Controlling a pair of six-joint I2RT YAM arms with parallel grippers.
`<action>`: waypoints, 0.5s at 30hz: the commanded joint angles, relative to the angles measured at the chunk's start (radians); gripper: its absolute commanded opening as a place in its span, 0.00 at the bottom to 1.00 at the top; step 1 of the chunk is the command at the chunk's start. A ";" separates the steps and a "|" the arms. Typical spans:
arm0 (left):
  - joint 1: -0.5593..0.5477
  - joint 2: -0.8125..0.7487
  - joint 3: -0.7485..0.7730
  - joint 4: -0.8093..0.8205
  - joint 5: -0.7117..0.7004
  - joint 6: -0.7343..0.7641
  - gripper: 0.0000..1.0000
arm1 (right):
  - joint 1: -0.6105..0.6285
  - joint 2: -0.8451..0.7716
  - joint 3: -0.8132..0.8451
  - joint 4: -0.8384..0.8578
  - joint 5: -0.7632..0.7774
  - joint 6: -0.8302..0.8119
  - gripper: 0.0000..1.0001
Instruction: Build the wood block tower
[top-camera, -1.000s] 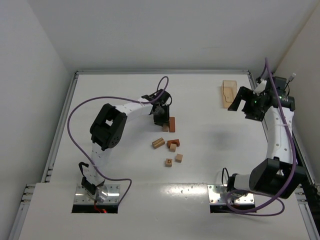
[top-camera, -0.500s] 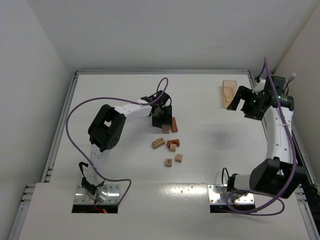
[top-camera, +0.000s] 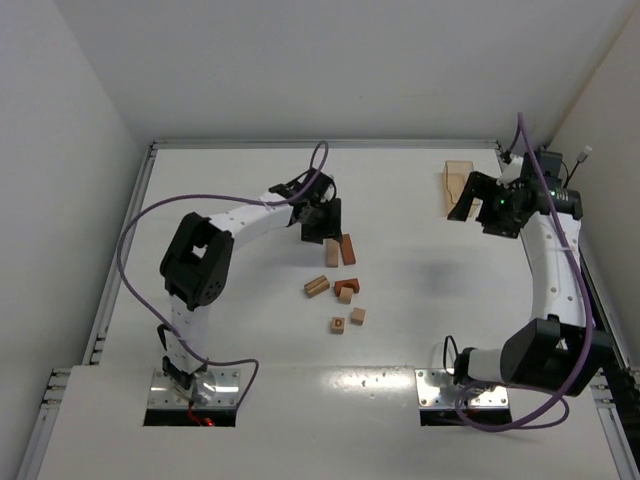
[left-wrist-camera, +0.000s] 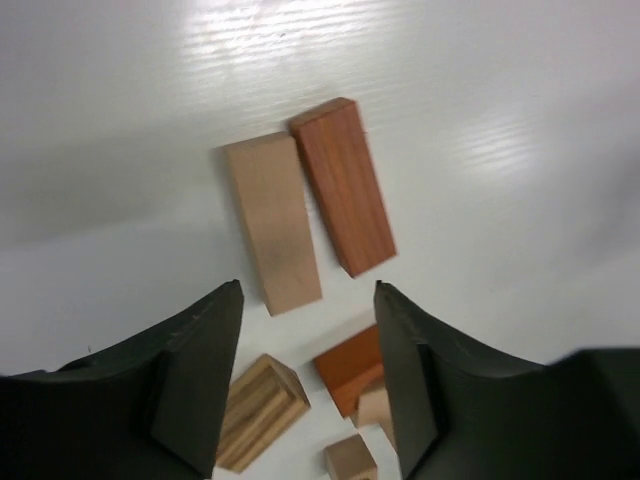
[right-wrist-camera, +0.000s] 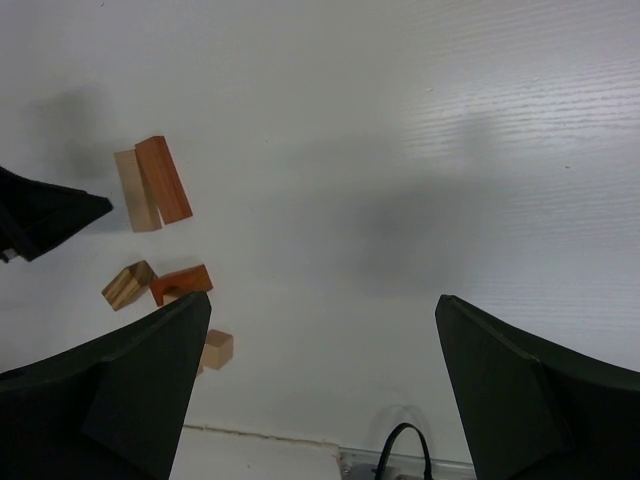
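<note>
On the left gripper (left-wrist-camera: 308, 300) I see both black fingers (left-wrist-camera: 200, 350) spread apart with nothing pinched. In the left wrist view, the near end of one light tan wooden bar (left-wrist-camera: 272, 237) shows in the gap between them. One reddish-brown wooden bar (left-wrist-camera: 343, 185) lies flat right beside it, the two touching at their far ends. From the top camera, this gripper sits just beyond the pair of bars, toward the back of the white table (top-camera: 420, 300).

Nearer the arm bases I count five more wood blocks. There is one striped tan wooden block (top-camera: 317, 286) and one reddish-brown wooden arch (top-camera: 348, 285). There are also three small tan wooden cubes: one cube (top-camera: 345, 296) against the arch, one cube (top-camera: 338, 325) with a dark mark on top, and one plain cube (top-camera: 357, 316) just beside it. That makes seven pieces — two bars, one striped block, one arch, three cubes. All of them lie loose on the table in mid-field, and no tower is stacked yet.

The right gripper (right-wrist-camera: 323, 300) has its fingers spread wide and holds nothing — only bare table shows between them. It hangs at the far right, well apart from the blocks and near one translucent tan tray (top-camera: 458, 187).
</note>
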 joint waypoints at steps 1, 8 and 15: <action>0.019 -0.160 0.007 0.000 -0.018 0.024 0.50 | 0.042 -0.004 0.016 0.039 0.004 -0.011 0.93; 0.050 -0.195 -0.131 -0.051 -0.126 0.031 0.21 | 0.216 0.106 0.016 0.059 0.139 -0.045 0.57; 0.050 -0.148 -0.178 -0.060 -0.161 0.030 0.00 | 0.419 0.339 0.132 0.093 0.274 -0.055 0.00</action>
